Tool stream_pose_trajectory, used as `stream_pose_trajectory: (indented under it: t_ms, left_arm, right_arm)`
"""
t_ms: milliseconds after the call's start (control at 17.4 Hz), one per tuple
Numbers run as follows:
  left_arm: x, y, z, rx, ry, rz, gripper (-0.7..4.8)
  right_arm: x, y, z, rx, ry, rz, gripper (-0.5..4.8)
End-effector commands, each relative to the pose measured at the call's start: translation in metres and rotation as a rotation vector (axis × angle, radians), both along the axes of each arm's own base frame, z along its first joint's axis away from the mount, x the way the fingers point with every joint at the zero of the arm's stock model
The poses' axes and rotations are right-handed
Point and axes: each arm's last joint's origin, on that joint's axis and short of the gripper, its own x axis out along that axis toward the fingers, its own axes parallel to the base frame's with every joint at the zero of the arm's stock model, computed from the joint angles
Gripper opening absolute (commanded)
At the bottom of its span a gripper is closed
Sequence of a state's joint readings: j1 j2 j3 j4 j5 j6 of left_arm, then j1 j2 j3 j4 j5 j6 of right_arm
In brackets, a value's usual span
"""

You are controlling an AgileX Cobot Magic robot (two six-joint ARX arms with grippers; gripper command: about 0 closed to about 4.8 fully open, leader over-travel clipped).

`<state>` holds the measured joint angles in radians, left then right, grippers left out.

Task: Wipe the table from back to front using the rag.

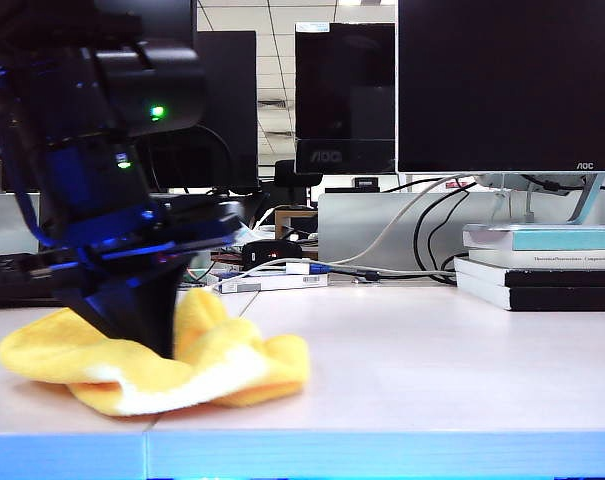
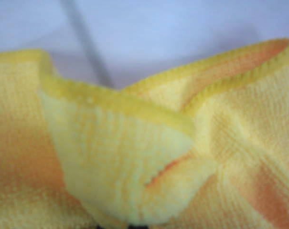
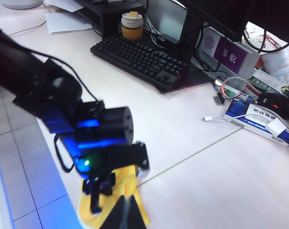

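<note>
The rag [image 1: 157, 365] lies crumpled in a loose heap on the tabletop [image 1: 432, 350], close to the light blue front edge and on the left side of the exterior view. Its yellow folds rise into a small hump and spread out to both sides.

The left hand [image 1: 147, 335] comes down from above into the middle of that heap, its dark fingers buried between the folds. In the left wrist view a raised pleat of the rag [image 2: 130, 162] fills most of the picture right at the camera, with the pale tabletop [image 2: 182, 33] and a thin seam line [image 2: 87, 43] behind it. The fingers are closed, pinching the yellow cloth between them.

From the right wrist view the left arm is seen from above, the left hand [image 3: 103, 195] planted on the rag [image 3: 127, 195] near the tabletop's edge [image 3: 44, 181]. Only the fingertips of the right hand appear, at the bottom of that view; the hand is fully closed, and nothing shows it holding anything.

Farther back stand a keyboard [image 3: 142, 59], a stack of books [image 1: 542, 265], a monitor [image 1: 507, 85] and loose cables [image 1: 422, 225].
</note>
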<state>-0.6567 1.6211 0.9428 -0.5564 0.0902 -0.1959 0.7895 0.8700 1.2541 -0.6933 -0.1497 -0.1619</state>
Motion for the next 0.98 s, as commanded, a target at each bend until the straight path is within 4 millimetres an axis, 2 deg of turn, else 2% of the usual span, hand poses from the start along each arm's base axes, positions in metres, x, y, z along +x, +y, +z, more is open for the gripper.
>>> stream_pose_trajectory:
  t_ms: [57, 287, 459, 975]
  left_arm:
    - [-0.024, -0.015, -0.008, 0.039, 0.088, -0.102, -0.06]
    - [-0.035, -0.03, -0.007, 0.025, 0.069, -0.108, -0.06]
    - [-0.031, -0.029, -0.007, 0.06, 0.008, -0.06, -0.06]
    - [-0.017, -0.031, -0.011, 0.001, -0.041, 0.006, -0.06]
  right_arm:
    - [-0.001, -0.001, 0.003, 0.019, -0.014, -0.005, -0.05]
    - [-0.001, -0.001, 0.003, 0.029, 0.002, -0.01, -0.05]
    - [-0.001, -0.001, 0.002, 0.029, 0.018, -0.012, -0.05]
    - [-0.002, -0.002, 0.0, 0.022, 0.054, -0.02, -0.05]
